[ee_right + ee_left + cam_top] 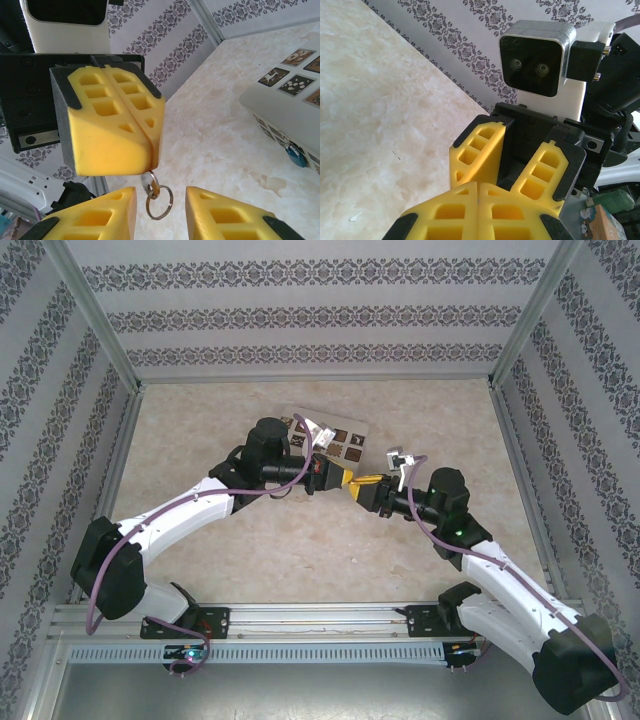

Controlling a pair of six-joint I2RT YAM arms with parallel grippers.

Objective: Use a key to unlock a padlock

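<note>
Early days: left gripper (148, 162) pinches the key (148, 180), right gripper (161, 196) gapes open around its ring (167, 210), padlock (296, 155) untouched on the box (280, 112).

White box (347, 444) (patterned squares) on marbled table (300, 550).

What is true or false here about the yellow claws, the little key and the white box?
1. The yellow-fingered left gripper is shut on a small silver key with a metal ring. True.
2. The right gripper grips that ring. False: its fingers stand apart on either side.
3. A tiny blue padlock sits at the side of the white box with dark patterned squares. True.
4. The key is in the padlock. False: it hangs in the air, away from it.
</note>
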